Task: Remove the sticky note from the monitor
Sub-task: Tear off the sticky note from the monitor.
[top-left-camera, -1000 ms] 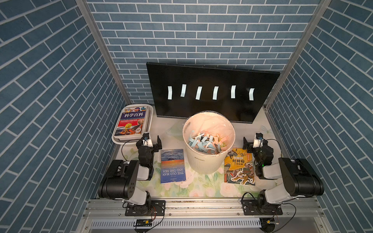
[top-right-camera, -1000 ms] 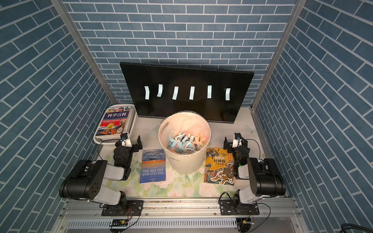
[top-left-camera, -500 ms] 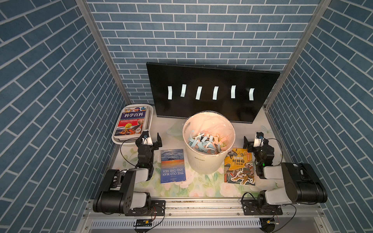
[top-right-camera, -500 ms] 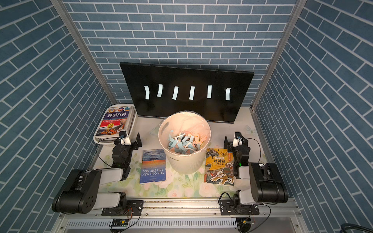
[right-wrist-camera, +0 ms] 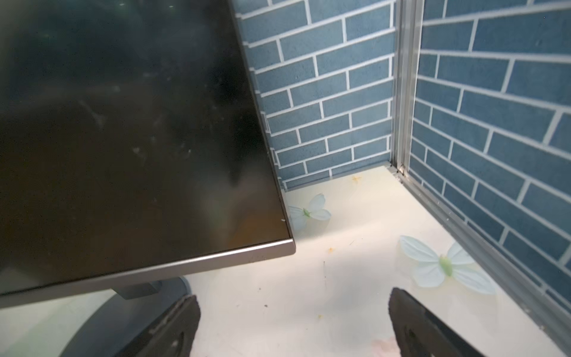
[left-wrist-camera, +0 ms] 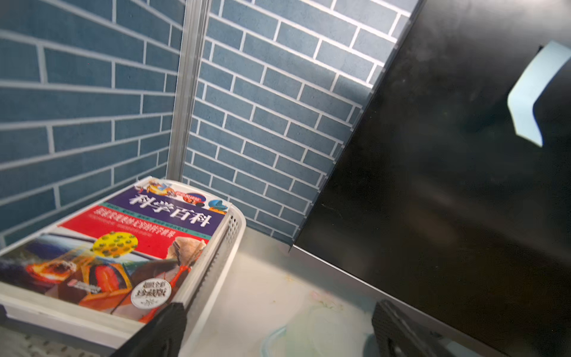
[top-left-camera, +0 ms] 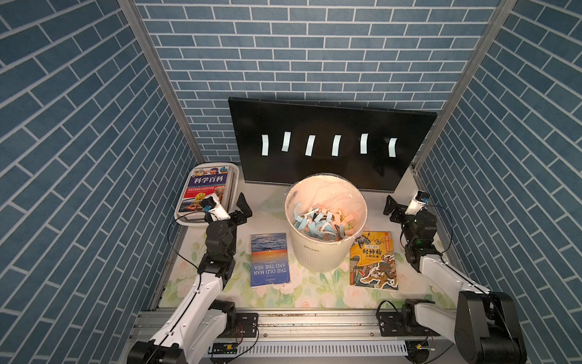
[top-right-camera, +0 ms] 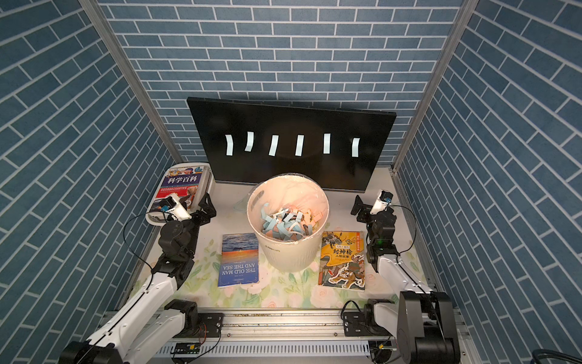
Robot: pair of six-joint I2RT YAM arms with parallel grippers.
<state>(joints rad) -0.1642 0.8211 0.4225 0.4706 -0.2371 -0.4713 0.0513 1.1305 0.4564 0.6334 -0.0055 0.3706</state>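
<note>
A wide black monitor (top-left-camera: 330,119) stands upright at the far end of a flower-printed tabletop (top-left-camera: 315,294), inside a booth with blue brick-patterned walls. Six pale blue sticky notes (top-left-camera: 336,145) hang in a spaced row across the middle of its dark screen. Just in front of the monitor, at the centre, a white bin (top-left-camera: 318,255) holds a heap of blue and pink paper strips (top-left-camera: 318,222). A blue book (top-left-camera: 270,260) lies flat on the tabletop to the left of the bin, and an orange book (top-left-camera: 374,261) lies to its right. In the far left corner a white basket (top-left-camera: 189,221) holds a thick, colourful book (top-left-camera: 204,187). The left fingers (left-wrist-camera: 160,330) are spread wide apart and hold nothing. They hover beside the basket's right edge and point toward the left part of the monitor. The left wrist view shows the leftmost note (left-wrist-camera: 531,92) with one end bent away from the glass. The right fingers (right-wrist-camera: 173,324) are also wide apart and empty. They hover over bare tabletop near the monitor's lower right corner, well apart from the notes.
</note>
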